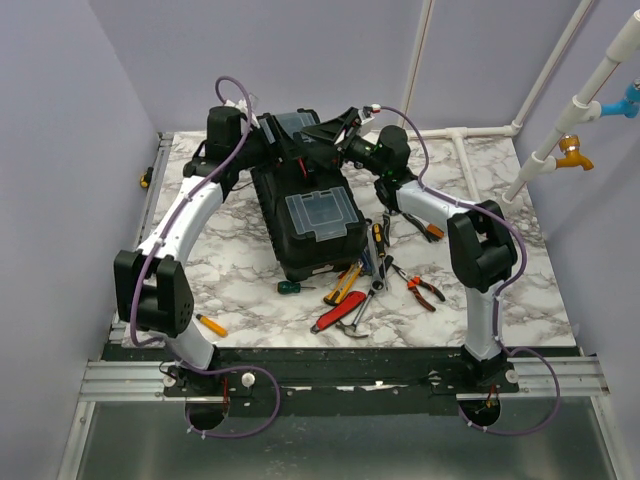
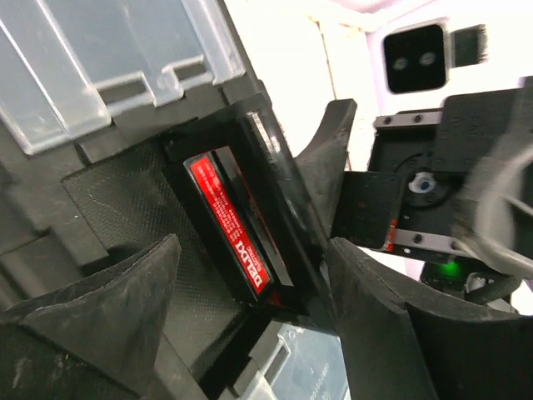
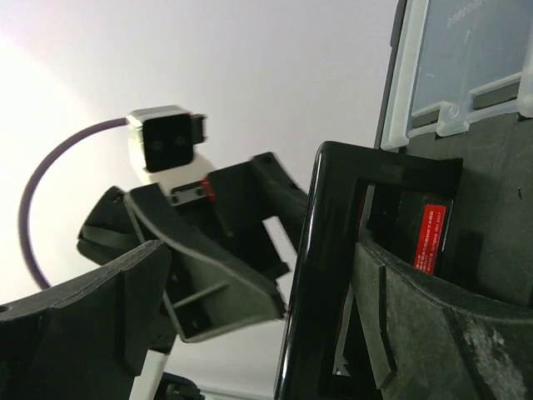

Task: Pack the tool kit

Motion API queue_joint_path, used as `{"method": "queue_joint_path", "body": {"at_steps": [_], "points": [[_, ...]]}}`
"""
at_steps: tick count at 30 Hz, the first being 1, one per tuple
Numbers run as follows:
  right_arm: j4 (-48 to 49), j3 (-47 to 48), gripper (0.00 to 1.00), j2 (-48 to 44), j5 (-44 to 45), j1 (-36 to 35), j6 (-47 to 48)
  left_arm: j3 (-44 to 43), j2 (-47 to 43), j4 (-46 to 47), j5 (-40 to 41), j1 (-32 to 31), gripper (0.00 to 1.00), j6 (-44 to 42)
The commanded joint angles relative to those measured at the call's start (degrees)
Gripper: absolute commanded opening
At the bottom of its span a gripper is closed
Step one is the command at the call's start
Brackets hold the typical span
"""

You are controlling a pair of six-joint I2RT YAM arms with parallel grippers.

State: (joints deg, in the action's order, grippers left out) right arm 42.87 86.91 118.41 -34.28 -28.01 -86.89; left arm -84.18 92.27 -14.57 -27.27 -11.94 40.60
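Left gripper (image 2: 250, 250) and right gripper (image 3: 262, 250), jaws spread, loosely straddle the toolbox handle (image 2: 236, 223).

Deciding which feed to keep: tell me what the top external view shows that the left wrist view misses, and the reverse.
Only top external: loose hand tools scattered on the marble table right of the black toolbox, and both whole arms. Only left wrist: the lettering on the red label in the lid handle, between the left fingers. Both: the toolbox and a clear lid compartment.
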Motion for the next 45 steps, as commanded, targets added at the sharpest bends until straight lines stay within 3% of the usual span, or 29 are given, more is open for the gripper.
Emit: {"method": "queue_joint_path", "body": {"at_steps": [1,6,10,16,22,27,30,38,45], "points": [[3.36,-0.76,0.95,2.95,-3.07,-2.40,0.76,0.33,3.64,4.04,-3.12,-1.36,0.75,4.85],[1.02,-0.49,0.96,2.44,-2.82,-2.62,2.26,-3.08,6.86,2.60,-2.28,-2.37,0.76,4.83],[-4.15,0.06,1.00,1.11,-0.81,-3.49,6.72,-6.42,9.84,0.98,-2.46,-3.03,0.66,3.98],[-15.51,0.52,1.00,-3.44,5.72,-3.80,15.06,-10.71,13.88,0.46,-4.82,-3.22,0.28,2.84],[-24.50,0.75,1.00,-8.68,14.45,-3.26,21.78,-19.42,18.71,-3.30,-7.28,-3.22,0.01,0.38],[-32.88,1.41,1.00,-13.74,23.16,-1.53,27.47,-32.43,25.33,-9.96,-9.59,-3.17,0.00,-1.74],[-36.81,1.59,1.00,-15.66,23.07,1.65,29.35,-38.25,28.05,-13.07,-10.92,-2.92,0.00,-2.45],[-39.54,-4.66,1.00,-17.96,16.95,11.74,33.95,-39.83,26.47,-13.78,-16.85,-0.87,0.00,-1.77],[-39.77,-8.67,0.98,-15.05,16.80,13.62,36.77,-39.11,23.30,-10.98,-22.80,0.69,0.00,0.95]]}}
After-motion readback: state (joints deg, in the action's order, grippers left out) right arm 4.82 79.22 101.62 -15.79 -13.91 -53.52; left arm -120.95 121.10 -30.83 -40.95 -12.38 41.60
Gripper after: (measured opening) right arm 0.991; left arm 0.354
